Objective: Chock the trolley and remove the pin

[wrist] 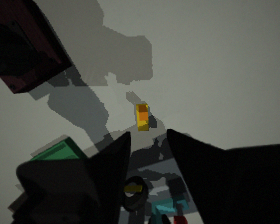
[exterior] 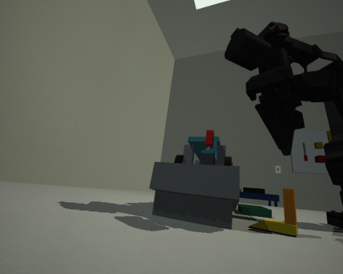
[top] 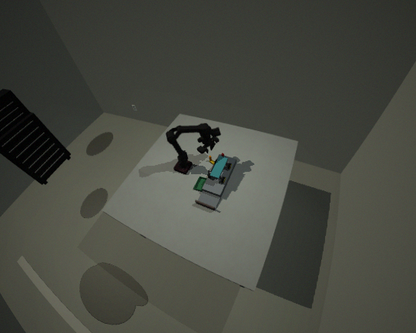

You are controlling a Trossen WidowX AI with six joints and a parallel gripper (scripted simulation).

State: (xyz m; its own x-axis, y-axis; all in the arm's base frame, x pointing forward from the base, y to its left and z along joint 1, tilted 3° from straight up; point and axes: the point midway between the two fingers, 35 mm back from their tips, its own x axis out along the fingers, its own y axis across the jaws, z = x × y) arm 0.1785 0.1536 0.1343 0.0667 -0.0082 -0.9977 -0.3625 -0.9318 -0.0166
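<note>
The yellow chock (top: 210, 159) (exterior: 274, 227) (wrist: 142, 116) with its upright orange handle (exterior: 289, 206) lies on the table beside the ramp's uphill end, apart from the trolley. The teal trolley (top: 218, 168) (exterior: 204, 143) stands on the grey ramp (top: 213, 189) (exterior: 195, 181). The red-headed stop pin (top: 223, 154) (exterior: 209, 137) (wrist: 179, 219) sits in place at its uphill end. The green tray (top: 199, 183) (exterior: 253, 210) (wrist: 58, 151) lies beside the ramp. My gripper (top: 206, 148) (exterior: 285, 149) (wrist: 148, 134) hangs above the chock, pointing down, fingers partly apart and holding nothing.
The arm's dark red base (top: 182, 166) (wrist: 21, 55) stands close to the chock and the tray. One trolley wheel (wrist: 133, 192) shows just under my fingers. A black shelf rack (top: 21, 135) stands off the table at the left.
</note>
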